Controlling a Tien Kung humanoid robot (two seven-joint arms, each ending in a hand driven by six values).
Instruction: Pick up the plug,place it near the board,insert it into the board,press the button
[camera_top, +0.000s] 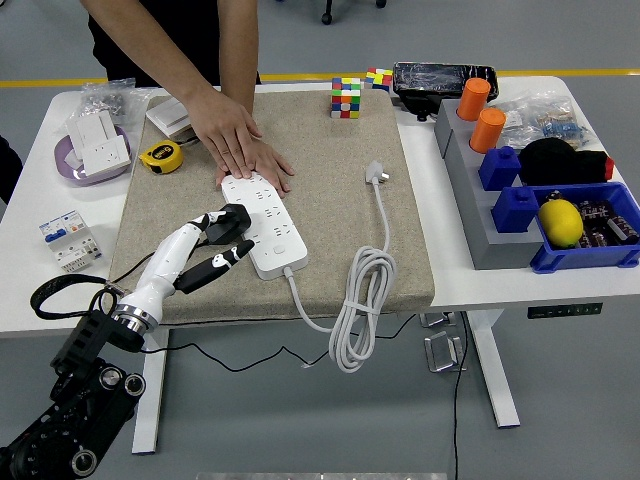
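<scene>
The black plug is sitting in the robot's left hand, at the upper tip of the hand, pinched between the upper fingers, while the thumb-side finger is sticking out lower down toward 2 o'clock. The hand is clamping on the plug and holding it right at the left edge of the white power strip, touching or just over the strip's sockets; whether its pins are seated in a socket cannot be told. The plug is looking like a small, dark, blocky piece with a rounded body.

The power strip is lying at a slant on the beige mat, its long axis running from 11 o'clock to 5 o'clock, with rows of sockets along its top. A person's hand is pressing flat on the strip's far end, at 12 o'clock from the robot's hand. The strip's own white cord is leaving its near end, looping over the mat's front edge and running up to a white plug head lying on the mat at 2 o'clock from the robot's hand, well apart from it.

The left arm is reaching in from the lower left corner.
</scene>
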